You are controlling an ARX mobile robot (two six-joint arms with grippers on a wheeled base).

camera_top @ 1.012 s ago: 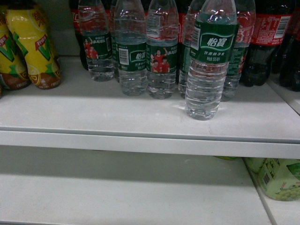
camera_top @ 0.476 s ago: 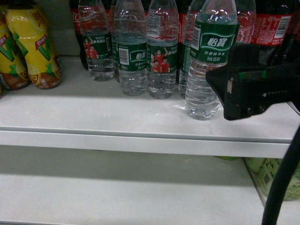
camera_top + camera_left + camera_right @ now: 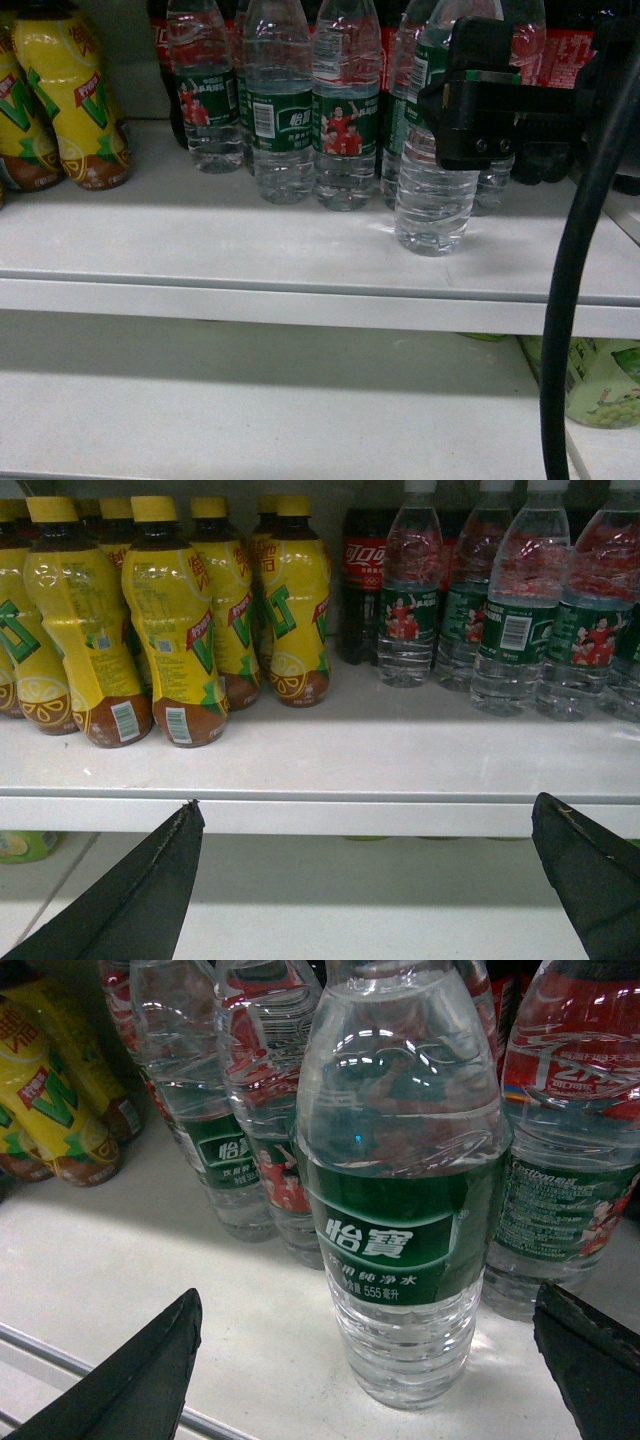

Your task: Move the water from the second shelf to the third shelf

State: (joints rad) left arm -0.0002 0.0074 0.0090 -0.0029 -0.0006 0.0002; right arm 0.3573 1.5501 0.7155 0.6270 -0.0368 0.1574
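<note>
Upper white shelf (image 3: 200, 250) carries, left to right: yellow juice bottles (image 3: 65, 100), a row of green-labelled water bottles (image 3: 280, 110), dark cola bottles (image 3: 570, 90) behind. One water bottle (image 3: 435, 200) stands forward, alone. Lower shelf (image 3: 250, 410): pale green bottles (image 3: 600, 380) at right.

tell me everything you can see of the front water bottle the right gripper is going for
The clear ribbed plastic water bottle with a green wrap label stands upright near the white shelf's front edge, ahead of the other water bottles. It looks full; white Chinese characters mark the label. The right gripper is open, its black fingers on either side without touching. Its cap is out of view.
</note>
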